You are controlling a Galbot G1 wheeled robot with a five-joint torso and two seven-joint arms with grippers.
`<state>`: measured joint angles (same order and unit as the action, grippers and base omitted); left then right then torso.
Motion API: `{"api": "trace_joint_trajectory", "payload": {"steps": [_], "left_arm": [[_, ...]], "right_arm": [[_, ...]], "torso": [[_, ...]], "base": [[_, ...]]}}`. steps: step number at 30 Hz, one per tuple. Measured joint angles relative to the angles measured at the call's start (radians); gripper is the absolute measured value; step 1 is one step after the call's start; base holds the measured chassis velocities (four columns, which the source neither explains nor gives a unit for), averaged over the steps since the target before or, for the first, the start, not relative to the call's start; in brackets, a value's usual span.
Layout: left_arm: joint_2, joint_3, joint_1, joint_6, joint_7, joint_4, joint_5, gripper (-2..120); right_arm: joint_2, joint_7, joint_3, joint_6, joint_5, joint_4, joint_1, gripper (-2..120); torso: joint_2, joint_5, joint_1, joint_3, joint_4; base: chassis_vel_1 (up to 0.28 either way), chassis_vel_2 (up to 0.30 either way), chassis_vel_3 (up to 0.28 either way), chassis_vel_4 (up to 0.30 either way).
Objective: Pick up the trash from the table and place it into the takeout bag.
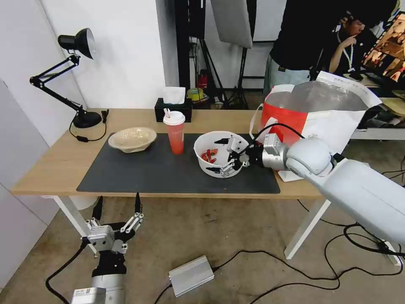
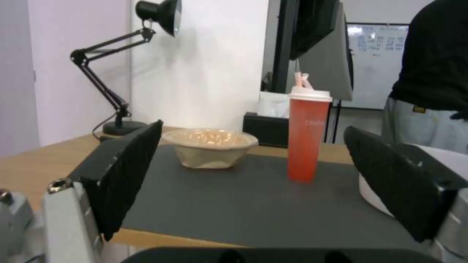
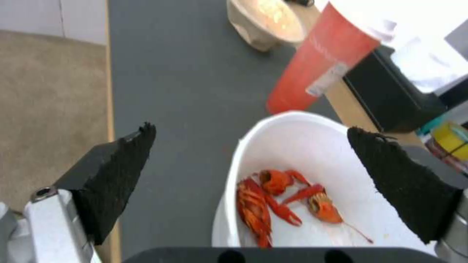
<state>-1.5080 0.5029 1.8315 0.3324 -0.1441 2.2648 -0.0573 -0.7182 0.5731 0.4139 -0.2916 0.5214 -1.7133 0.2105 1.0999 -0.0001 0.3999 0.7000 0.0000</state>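
My left fingers [image 1: 118,202] are the nearest thing: they are held in front of the bench [image 1: 50,164], higher than its top, over the floor. They are spread wide and hold nothing. In the left wrist view I see between them [image 2: 248,164] the dark mat [image 2: 244,204] and the things on it.

My right fingers [image 1: 222,154] reach over the mat [image 1: 147,173] from the right side. They are also wide open, with one at each side of the near wall of the white bowl [image 1: 211,162]; they do not press it, and I cannot tell if one touches the rim. In the right wrist view the bowl [image 3: 312,153] is between the two dark pads [image 3: 122,171], and red crayfish scraps [image 3: 273,204] lie on its bottom.

Just to the left of this bowl stands the red cup [image 1: 174,134] with a white lid, upright on the mat. Further left, near the mat's back corner, sits the beige pulp bowl [image 1: 132,139], apart from the cup.

Behind the cup is a black tissue box [image 1: 172,109]. A black desk lamp [image 1: 78,76] stands at the far left corner of the bench.

The white and red takeout bag [image 1: 320,114] stands open at the right end of the bench, behind my right arm, and shows its silver lining.
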Motion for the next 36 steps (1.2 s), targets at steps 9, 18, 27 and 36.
{"api": "trace_joint_trajectory", "payload": {"steps": [9,18,27,36], "left_arm": [[-0.001,0.004,0.006,0.004,-0.003,0.000,0.002,100],[-0.004,0.005,0.007,0.006,-0.005,-0.004,0.000,100],[-0.009,0.005,0.008,0.011,-0.005,-0.008,0.000,100],[-0.011,0.002,0.007,0.013,-0.006,-0.011,0.000,100]], "right_arm": [[-0.023,0.003,0.023,-0.016,-0.013,0.055,-0.008,100],[-0.042,0.018,0.029,-0.016,-0.040,0.102,0.005,100],[-0.059,0.024,0.045,-0.017,-0.059,0.133,-0.001,100],[-0.070,0.025,0.055,-0.017,-0.071,0.154,-0.003,100]], "torso": [[0.000,0.0000,0.000,0.000,0.0000],[0.000,0.0001,0.000,0.000,0.0000],[0.000,0.0000,0.000,0.000,0.0000],[0.000,0.0001,0.000,0.000,0.0000]], "base": [[0.000,0.000,0.000,0.000],[0.000,0.000,0.000,0.000],[0.000,0.000,0.000,0.000],[0.000,0.000,0.000,0.000]]}}
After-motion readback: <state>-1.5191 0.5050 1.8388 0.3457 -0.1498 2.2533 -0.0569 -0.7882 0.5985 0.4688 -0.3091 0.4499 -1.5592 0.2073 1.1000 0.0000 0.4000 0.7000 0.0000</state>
